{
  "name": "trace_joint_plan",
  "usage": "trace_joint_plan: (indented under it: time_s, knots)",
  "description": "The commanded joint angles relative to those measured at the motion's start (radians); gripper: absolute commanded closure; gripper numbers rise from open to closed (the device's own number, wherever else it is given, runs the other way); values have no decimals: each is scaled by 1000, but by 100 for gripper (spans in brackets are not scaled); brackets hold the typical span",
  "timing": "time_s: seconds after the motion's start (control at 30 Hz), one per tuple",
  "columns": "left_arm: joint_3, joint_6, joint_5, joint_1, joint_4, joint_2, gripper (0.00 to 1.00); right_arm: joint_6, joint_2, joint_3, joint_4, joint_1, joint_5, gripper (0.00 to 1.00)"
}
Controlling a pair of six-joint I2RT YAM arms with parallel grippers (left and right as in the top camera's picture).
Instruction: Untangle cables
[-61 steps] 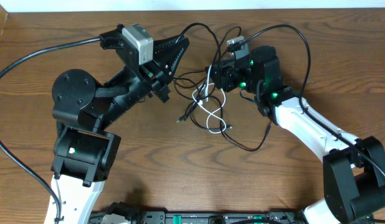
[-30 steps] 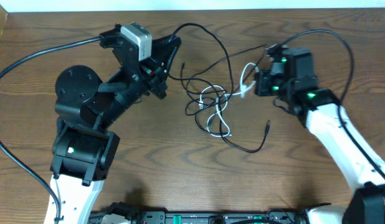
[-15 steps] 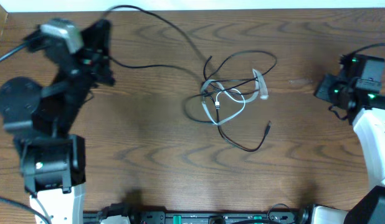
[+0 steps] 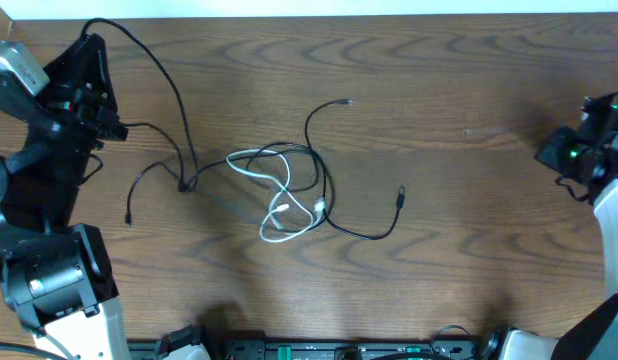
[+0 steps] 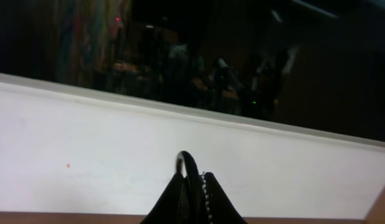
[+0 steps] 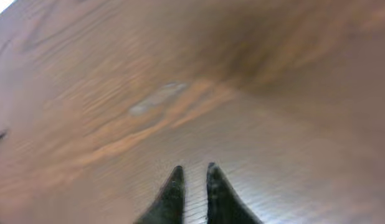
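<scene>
The left claw is sitting at the far left rear of the wooden counter, clamping one black cable. In the left wrist view this claw is showing its fingers pressed together, with a small loop of that cable standing up between the tips and a white wall rising behind. From the grip the cable is arching to the right, then dropping to the counter left of centre, where it is bunching into a small kink; a short stretch is trailing from there to a free end nearer the left arm. A thin strand appears to be running from the kink toward the tangle, though I cannot tell this for sure.

The tangle is lying near the middle of the counter; the white cable is looping through the black strands, its lower loop lying at the front of the knot. Two black ends are sticking out; one plug is lying behind the tangle and a second plug is lying to its right, at the end of a curved strand.

The right claw is sitting at the far right edge, well apart from every cable. In the right wrist view the claw is showing its fingertips parted by a narrow gap, holding nothing, with blurred wood grain beneath.
</scene>
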Motion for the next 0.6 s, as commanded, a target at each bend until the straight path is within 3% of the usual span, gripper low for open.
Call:
trace_joint_plan:
  time_s: [0.0,0.4,0.57]
  knots:
    - [4,-28,100,6,6,-5,92,-61,-17,9,8,97,-168,76]
    - [4,-84,186,-84,6,-5,92,-71,12,9,100,555,-186,69]
    - [4,-84,187,-174,5,-5,92,-174,108,9,183,727,-212,63]
